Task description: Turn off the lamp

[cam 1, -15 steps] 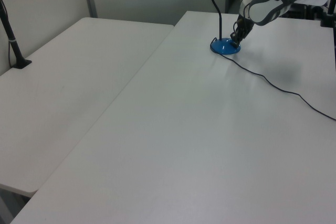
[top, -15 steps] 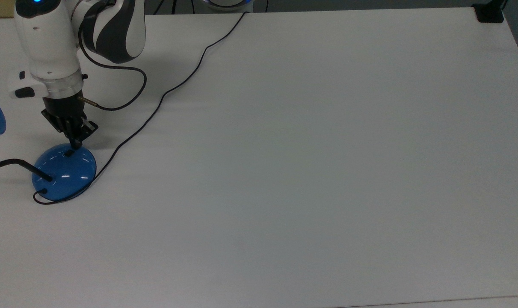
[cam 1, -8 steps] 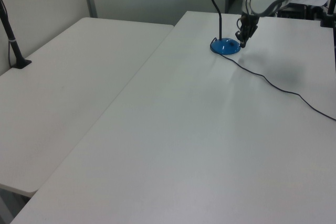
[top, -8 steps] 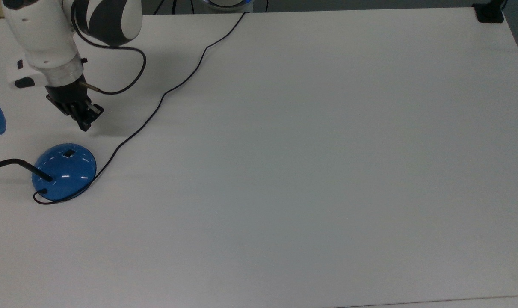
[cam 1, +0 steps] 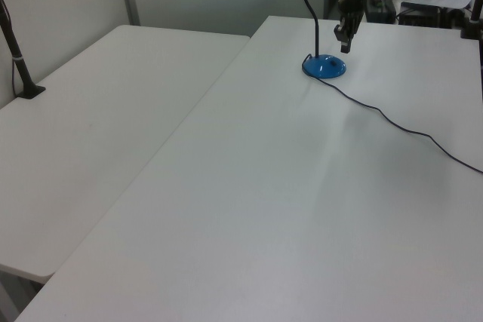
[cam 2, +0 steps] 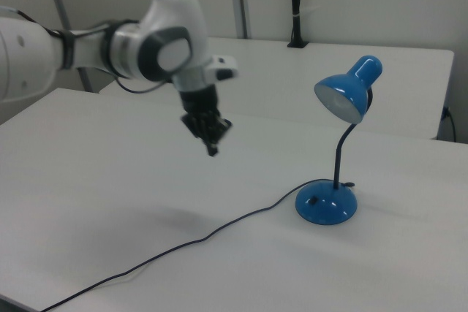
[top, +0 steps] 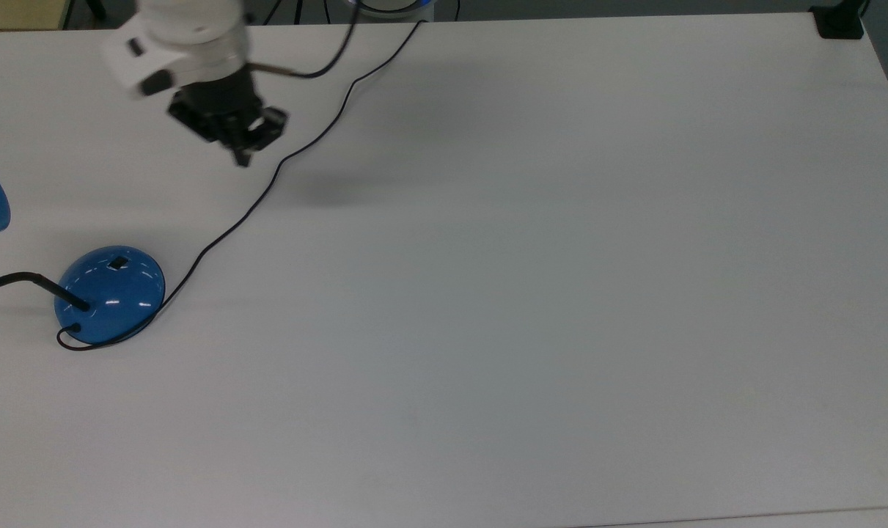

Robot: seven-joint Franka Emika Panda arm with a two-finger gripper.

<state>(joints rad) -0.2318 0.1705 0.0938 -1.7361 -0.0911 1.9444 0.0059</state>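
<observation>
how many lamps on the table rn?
1. The blue lamp stands near the right view's right side, its shade up on the bent neck, cord trailing off across the table.

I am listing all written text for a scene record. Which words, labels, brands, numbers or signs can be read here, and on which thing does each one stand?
None: no readable text stands on any thing here.
The lamp: plain glossy blue, no label visible.
The robot arm and gripper: no marking can be read.
The table: bare white, no print.
</observation>
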